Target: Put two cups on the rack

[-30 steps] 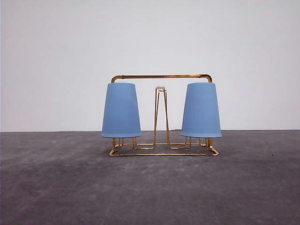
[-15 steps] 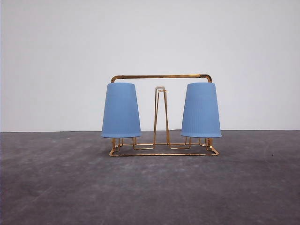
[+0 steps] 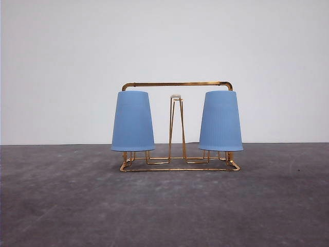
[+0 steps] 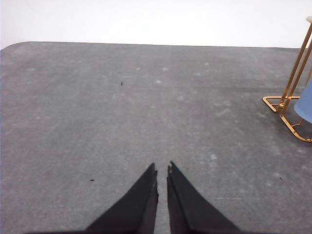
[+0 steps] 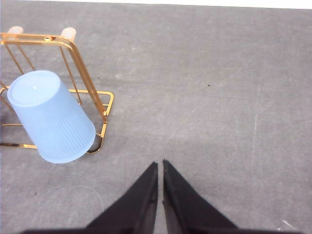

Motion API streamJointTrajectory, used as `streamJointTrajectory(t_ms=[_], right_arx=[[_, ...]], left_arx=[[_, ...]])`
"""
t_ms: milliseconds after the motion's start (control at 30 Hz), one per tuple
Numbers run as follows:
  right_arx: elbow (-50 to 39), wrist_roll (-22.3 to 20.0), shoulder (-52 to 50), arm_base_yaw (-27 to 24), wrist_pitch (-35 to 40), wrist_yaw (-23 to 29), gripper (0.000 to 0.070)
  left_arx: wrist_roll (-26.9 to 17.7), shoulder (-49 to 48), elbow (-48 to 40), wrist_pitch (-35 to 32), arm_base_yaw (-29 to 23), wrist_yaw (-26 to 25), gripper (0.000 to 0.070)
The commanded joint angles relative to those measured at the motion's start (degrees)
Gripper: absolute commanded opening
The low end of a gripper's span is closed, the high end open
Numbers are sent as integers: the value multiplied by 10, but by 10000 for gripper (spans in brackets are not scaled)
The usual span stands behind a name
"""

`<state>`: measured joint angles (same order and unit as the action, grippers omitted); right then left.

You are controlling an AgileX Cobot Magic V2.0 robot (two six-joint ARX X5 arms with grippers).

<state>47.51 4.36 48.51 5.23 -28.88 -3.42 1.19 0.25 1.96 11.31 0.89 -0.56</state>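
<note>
Grey matte tabletop [image 3: 61,206] carries the gold wire rack [image 3: 177,84] with both ribbed light-blue plastic cups [image 3: 132,121] [image 3: 221,121] inverted on prongs, off to the side of my left gripper [image 4: 162,170] and right gripper [image 5: 160,167], both pinched empty; I judge a careless retreat could clip the rack.

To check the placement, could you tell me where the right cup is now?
In the front view the right cup sits upside down on the rack's right end, with a bare prong between it and the left cup.
</note>
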Motion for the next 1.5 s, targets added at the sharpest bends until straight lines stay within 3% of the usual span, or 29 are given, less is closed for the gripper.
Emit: streamJointTrajectory(t_ms=[0,267,400,500,700,833,1000,1167,1467], right_arx=[[5,6,4,2,6,1,15],[5,2,4,2,7,1,15],[-10,-48,-7,-4,21,10,15],[-77,-67,-64,-16,69,20,15],[-274,-48,-232,-39,179,20,15],[-381,-48,-346,-40,197,20,15],[-453,-48,-433,-40,197,20,15],[-468,-50,-484,-40,190,20,15],[-468,-50,-483,-39,199,20,15]], left_arx=[[6,0,-8,4,0,2,16],[6,0,-8,4,0,2,16],[6,0,-8,4,0,2,16],[6,0,-8,4,0,2,16],[6,0,-8,4,0,2,16],[6,0,-8,4,0,2,16],[6,0,-8,4,0,2,16],[6,0,-8,3,0,2,16],[6,0,-8,3,0,2,16]])
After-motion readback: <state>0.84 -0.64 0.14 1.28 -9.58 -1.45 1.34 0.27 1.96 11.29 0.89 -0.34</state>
